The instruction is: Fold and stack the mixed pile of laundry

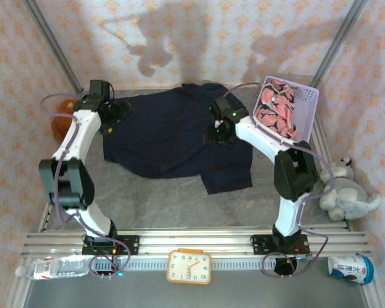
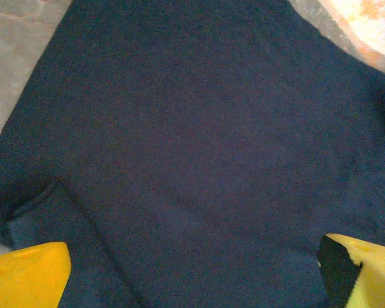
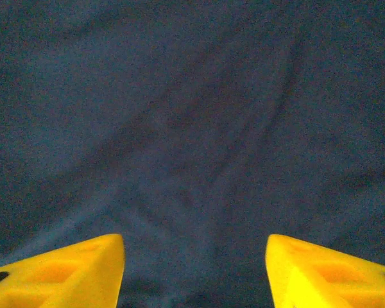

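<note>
The large dark navy garment (image 1: 173, 138) lies spread flat across the middle of the table, with a flap reaching toward the front right. The pink printed garment (image 1: 274, 109) lies bunched inside the lavender basket. My left gripper (image 1: 119, 112) hovers over the navy garment's far left edge. In the left wrist view the left gripper (image 2: 196, 276) is open wide over smooth navy cloth (image 2: 199, 141). My right gripper (image 1: 217, 133) stands over the garment's right part. In the right wrist view the right gripper (image 3: 196, 263) is open above lightly creased navy cloth (image 3: 192, 128), with nothing pinched.
The lavender basket (image 1: 306, 102) stands tilted at the back right. A brown plush toy (image 1: 62, 120) sits at the left edge and a grey one (image 1: 346, 196) at the right. A clock (image 1: 188, 266), a water bottle (image 1: 54, 267) and a small tub (image 1: 351, 268) lie along the front rail.
</note>
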Tool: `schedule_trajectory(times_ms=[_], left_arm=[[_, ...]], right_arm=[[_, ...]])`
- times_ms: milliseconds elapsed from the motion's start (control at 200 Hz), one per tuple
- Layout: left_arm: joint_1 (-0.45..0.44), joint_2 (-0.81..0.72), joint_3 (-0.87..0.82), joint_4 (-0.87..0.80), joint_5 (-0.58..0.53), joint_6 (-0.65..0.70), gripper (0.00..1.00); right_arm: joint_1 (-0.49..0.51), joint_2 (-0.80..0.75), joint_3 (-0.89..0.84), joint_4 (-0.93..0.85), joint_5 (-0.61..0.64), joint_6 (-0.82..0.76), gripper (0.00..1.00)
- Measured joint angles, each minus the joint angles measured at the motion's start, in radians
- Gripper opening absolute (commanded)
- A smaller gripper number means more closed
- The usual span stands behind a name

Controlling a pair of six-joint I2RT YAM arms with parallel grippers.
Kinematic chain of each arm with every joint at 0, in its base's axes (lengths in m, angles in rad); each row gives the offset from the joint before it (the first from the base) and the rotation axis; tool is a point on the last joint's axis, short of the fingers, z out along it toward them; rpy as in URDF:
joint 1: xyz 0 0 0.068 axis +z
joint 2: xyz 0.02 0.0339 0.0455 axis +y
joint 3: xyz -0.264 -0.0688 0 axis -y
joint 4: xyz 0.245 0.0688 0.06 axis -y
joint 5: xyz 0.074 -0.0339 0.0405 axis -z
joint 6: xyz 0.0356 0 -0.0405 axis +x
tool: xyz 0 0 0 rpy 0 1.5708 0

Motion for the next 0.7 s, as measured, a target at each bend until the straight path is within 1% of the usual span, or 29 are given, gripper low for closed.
schedule_trajectory(times_ms=[75,110,165,275,390,530,651,701], left_arm=[[0.0,-0.113,-0.127,0.0,-0.005,-0.036,1.0],[0.0,-0.152,-0.182,0.002,-0.009,-0.055,1.0],[0.0,-0.205,-0.265,0.015,-0.014,-0.082,1.0],[0.0,-0.326,-0.434,0.013,-0.022,-0.141,1.0],[0.0,-0.424,-0.53,0.011,-0.027,-0.187,1.0],[0.0,-0.506,-0.6,0.01,-0.043,-0.228,1.0],[0.0,-0.518,-0.622,0.01,-0.058,-0.247,1.0],[0.0,-0.515,-0.625,0.011,-0.068,-0.251,1.0]], right_arm=[[0.07,-0.057,-0.113,0.005,-0.009,-0.014,0.36],[0.095,-0.074,-0.162,0.007,-0.017,-0.016,0.32],[0.126,-0.094,-0.227,0.024,-0.025,-0.011,0.29],[0.168,-0.124,-0.368,0.033,-0.031,-0.002,0.26],[0.183,-0.135,-0.447,0.048,-0.031,0.004,0.24],[0.187,-0.15,-0.485,0.071,-0.037,0.003,0.2],[0.2,-0.154,-0.489,0.085,-0.063,0.003,0.19],[0.211,-0.154,-0.494,0.085,-0.092,0.004,0.18]])
